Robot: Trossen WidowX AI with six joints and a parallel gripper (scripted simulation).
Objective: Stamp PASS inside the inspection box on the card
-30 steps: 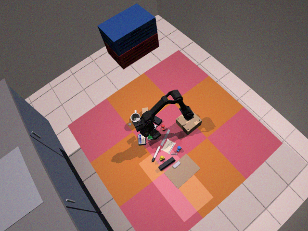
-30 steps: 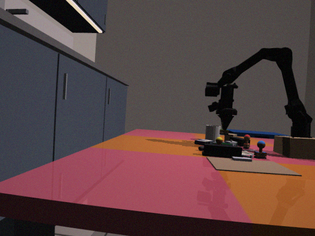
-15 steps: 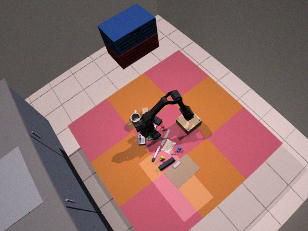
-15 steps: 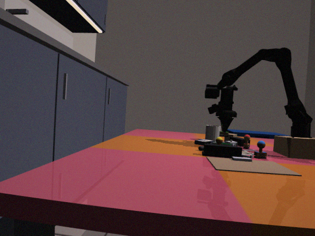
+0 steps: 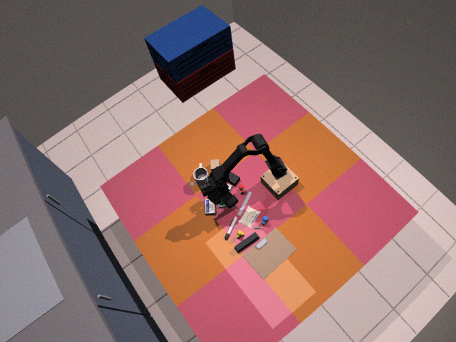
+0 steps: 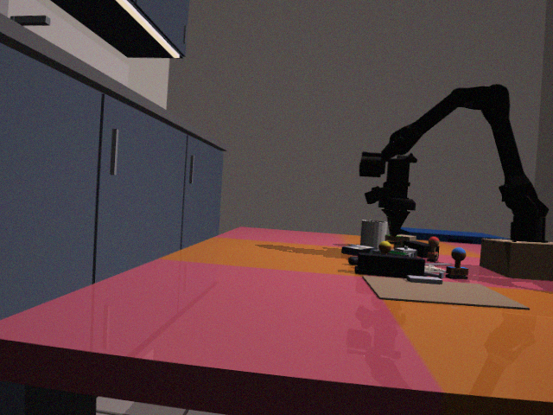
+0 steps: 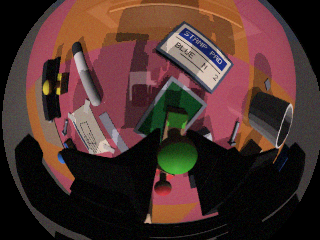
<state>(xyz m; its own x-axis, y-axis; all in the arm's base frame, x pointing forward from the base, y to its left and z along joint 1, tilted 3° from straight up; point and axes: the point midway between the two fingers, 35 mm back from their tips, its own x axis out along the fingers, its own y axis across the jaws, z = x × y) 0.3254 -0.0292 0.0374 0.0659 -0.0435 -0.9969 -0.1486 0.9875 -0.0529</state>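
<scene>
Green-knobbed stamp [image 7: 178, 155]: rigid, light, probably top-heavy. Claw [image 7: 175, 160] pinching its round knob above green ink pad [image 7: 172, 108]; take hold low on the handle.

Mug [image 5: 200, 173] and blue-labelled box [image 5: 209, 206] crowd the gripper [image 7: 175, 135]; red-knobbed stamp [image 5: 241, 188] beside; pink-orange bench [image 5: 147, 191] leftward open.

The table [image 5: 154, 191] is a glossy checker of pink and orange squares. On it lie a brown mat [image 5: 270, 254] toward the near side, a black bar [image 5: 246, 241] touching the mat's edge, a marker [image 5: 231, 228], a grey ruler [image 5: 244, 203], a card [image 5: 249, 216], a blue-labelled box [image 5: 209, 207], a white mug [image 5: 200, 172] and the wooden arm base [image 5: 291, 184].
</scene>
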